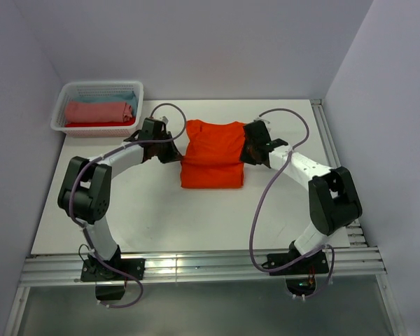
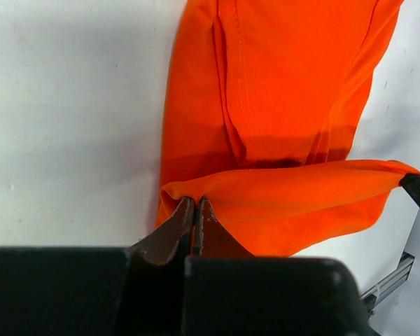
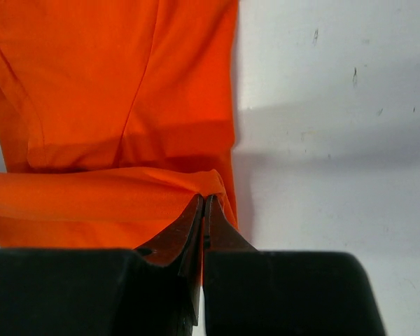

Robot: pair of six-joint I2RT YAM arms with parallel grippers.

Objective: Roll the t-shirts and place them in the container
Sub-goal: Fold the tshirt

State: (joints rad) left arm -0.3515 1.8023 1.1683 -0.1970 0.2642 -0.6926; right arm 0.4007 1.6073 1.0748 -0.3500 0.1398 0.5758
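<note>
Here the orange shirt (image 1: 211,157) is pinched tight at its corners by the left claw (image 2: 194,204) and right claw (image 3: 203,201), for rolling.

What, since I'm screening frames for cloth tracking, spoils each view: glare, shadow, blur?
Top view: sharp, evenly lit, glare on the metal rail by the arm bases. Left wrist view: the housing of the left pincer is a dark blur; the lifted fold of the orange t-shirt shadows the cloth below. Right wrist view: same around the right pincer, plus soft shadow on the table.
</note>
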